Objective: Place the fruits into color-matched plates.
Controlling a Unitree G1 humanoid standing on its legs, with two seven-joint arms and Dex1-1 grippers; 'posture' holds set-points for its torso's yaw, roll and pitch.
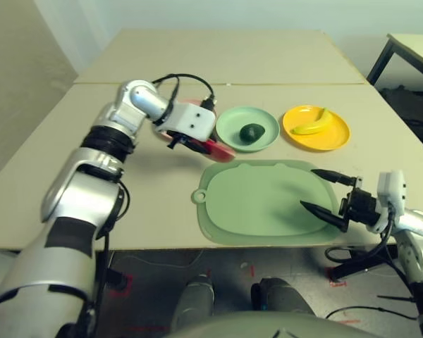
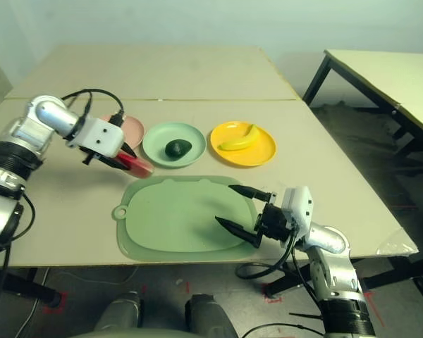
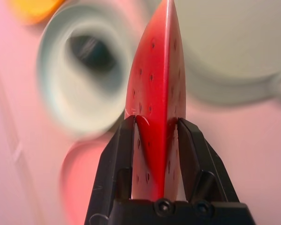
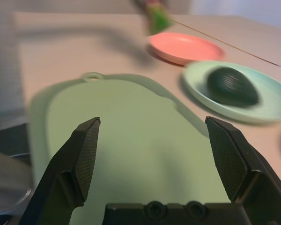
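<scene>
See at left a pink plate (image 2: 132,132), partly behind the left gripper (image 3: 155,119) pinching the watermelon wedge (image 2: 139,166), then avocado (image 2: 178,148) on mint plate (image 2: 154,146), green mat (image 2: 176,222) nearer, banana (image 2: 240,139) on yellow plate (image 2: 262,151) far right, right gripper (image 2: 224,203) spread empty above mat's right side.
</scene>
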